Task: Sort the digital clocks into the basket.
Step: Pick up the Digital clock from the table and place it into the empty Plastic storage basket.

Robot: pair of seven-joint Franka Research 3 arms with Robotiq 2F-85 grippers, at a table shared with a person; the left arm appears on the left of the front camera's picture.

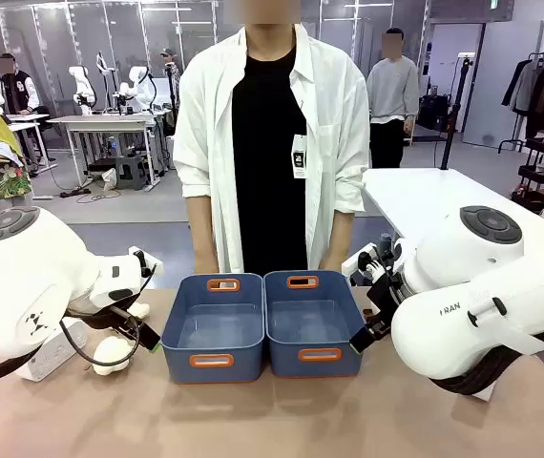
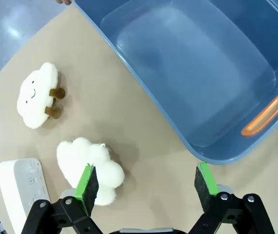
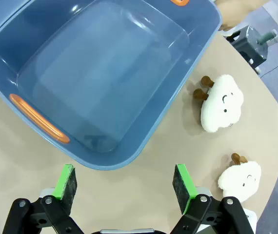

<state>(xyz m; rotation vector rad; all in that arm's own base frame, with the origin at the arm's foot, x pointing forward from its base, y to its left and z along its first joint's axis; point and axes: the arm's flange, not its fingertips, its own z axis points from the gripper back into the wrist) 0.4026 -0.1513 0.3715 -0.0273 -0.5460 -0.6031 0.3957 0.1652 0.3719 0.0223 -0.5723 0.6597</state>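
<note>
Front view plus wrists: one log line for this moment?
left gripper: open, over table | right gripper: open, over table | left bin: empty | right bin: empty | clock: on table, untouched

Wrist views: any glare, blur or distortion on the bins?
Left wrist view: sharp, only a soft sheen on the left bin floor; the plush toy casts a faint shadow. Right wrist view: also sharp, small bright glints on the right bin floor near its far wall, rim looks bowed by the wide-angle lens. Front view: even light, bins in focus.
</note>
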